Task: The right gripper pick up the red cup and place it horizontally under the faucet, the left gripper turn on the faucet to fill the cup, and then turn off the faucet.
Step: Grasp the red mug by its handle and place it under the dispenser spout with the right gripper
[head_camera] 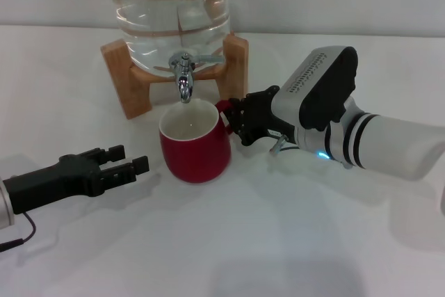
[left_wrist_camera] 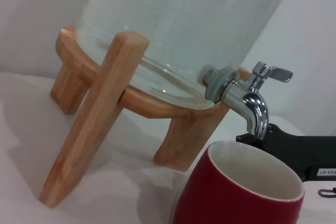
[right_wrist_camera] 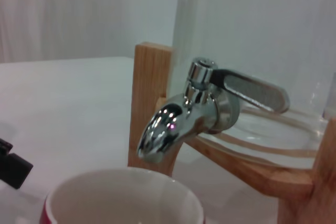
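Right end effector (head_camera: 236, 119), the black two-fingered claw on the silver-white wrist, is sitting at the handle side of the glossy round-bellied red cup (head_camera: 195, 145) in the head view, fingers clamped on the small red loop handle. That cup is standing upright on the white surface (head_camera: 292, 241), mouth up, cream inside showing, directly below the spout of the small shiny chrome faucet (head_camera: 183, 74). The faucet is sticking out of a big clear water jar (head_camera: 170, 12) resting in a light wooden stand (head_camera: 125, 78). Left end effector (head_camera: 122, 161), the black claw with the thin cable, is hovering low near the surface on the cup's left, fingers apart, not touching anything.

Left wrist view is looking up at the wooden stand and jar from the side; the faucet's spout is pointing down just above the cup's rim, with its thin silver lever (left_wrist_camera: 273, 73) sticking out sideways on top. A bit of the right end effector's black body is peeking out behind the cup.

Right wrist view is showing the faucet close up, lever lying flat along the jar, and the cup's cream rim right underneath the spout.
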You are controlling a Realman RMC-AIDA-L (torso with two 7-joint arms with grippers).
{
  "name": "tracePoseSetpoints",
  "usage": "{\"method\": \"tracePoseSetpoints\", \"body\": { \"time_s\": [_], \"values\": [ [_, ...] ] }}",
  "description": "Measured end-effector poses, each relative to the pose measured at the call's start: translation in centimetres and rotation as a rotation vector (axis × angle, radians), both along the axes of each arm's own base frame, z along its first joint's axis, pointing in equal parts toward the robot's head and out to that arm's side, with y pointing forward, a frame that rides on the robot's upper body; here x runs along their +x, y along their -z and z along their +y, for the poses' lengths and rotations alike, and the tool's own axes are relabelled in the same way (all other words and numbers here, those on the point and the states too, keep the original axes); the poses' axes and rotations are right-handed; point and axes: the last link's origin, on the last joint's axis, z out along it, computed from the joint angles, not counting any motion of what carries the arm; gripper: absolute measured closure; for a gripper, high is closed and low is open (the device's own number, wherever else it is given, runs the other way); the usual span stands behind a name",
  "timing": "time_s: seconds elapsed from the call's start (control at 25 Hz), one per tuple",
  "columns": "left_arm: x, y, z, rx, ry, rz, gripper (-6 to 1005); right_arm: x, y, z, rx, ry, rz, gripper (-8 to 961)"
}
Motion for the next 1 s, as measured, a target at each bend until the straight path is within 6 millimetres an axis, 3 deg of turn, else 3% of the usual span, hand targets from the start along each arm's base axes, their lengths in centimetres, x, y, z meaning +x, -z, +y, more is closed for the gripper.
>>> {"method": "tracePoseSetpoints", "body": {
  "time_s": [1.0],
  "values": [
    [-0.04,0.05,-0.17,-0.009,-0.007,-0.006,236,-0.11,0.07,-0.02,-0.005,0.023,0.023,840]
  ]
}}
